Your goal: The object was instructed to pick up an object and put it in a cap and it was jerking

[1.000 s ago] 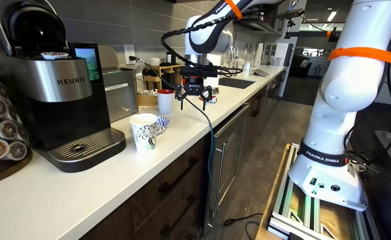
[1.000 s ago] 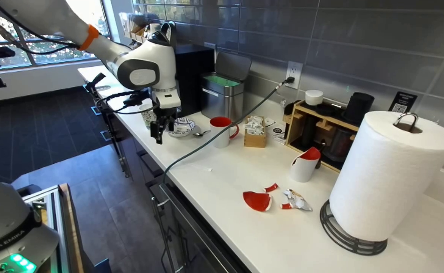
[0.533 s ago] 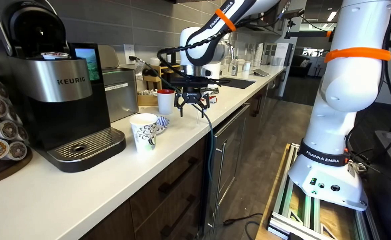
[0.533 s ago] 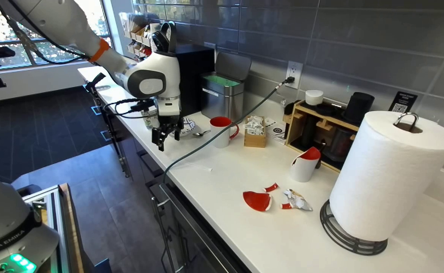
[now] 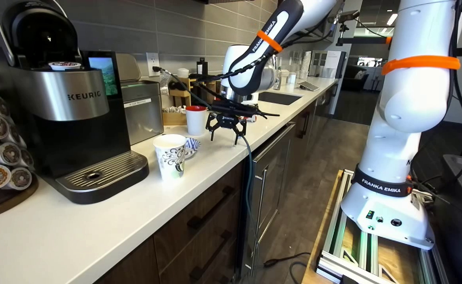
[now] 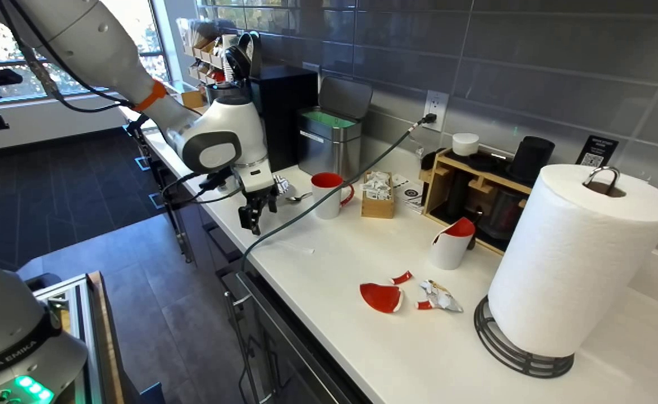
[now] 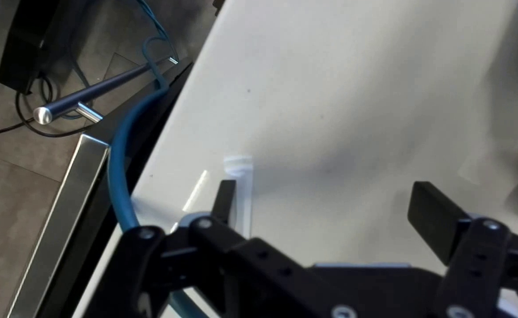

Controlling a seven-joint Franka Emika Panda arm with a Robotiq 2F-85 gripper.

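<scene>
A thin, clear tube-like piece with a whitish end lies on the white counter in the wrist view (image 7: 244, 190). It also shows, faintly, in an exterior view (image 6: 309, 250). My gripper (image 7: 325, 187) is open with nothing between its fingers. It hovers above the counter, and its left finger in the wrist view overlaps part of the clear piece. The gripper also shows in both exterior views (image 5: 224, 139) (image 6: 263, 217). A paper cup with a floral pattern (image 5: 170, 157) stands upright near the counter edge. A white mug with a red inside (image 5: 196, 121) (image 6: 327, 196) stands behind the gripper.
A teal cable (image 6: 306, 212) crosses over the counter beside the gripper. A patterned dish (image 5: 192, 146), a spoon (image 6: 298, 197) and a coffee machine (image 5: 73, 118) are near. Broken mug pieces (image 6: 381, 297), a broken mug (image 6: 452, 244) and a paper towel roll (image 6: 581, 258) stand farther along.
My gripper has come down toward the counter and shifted toward the clear piece and cable, and the hand has tilted. The fingers stay open. The objects on the counter have not moved.
</scene>
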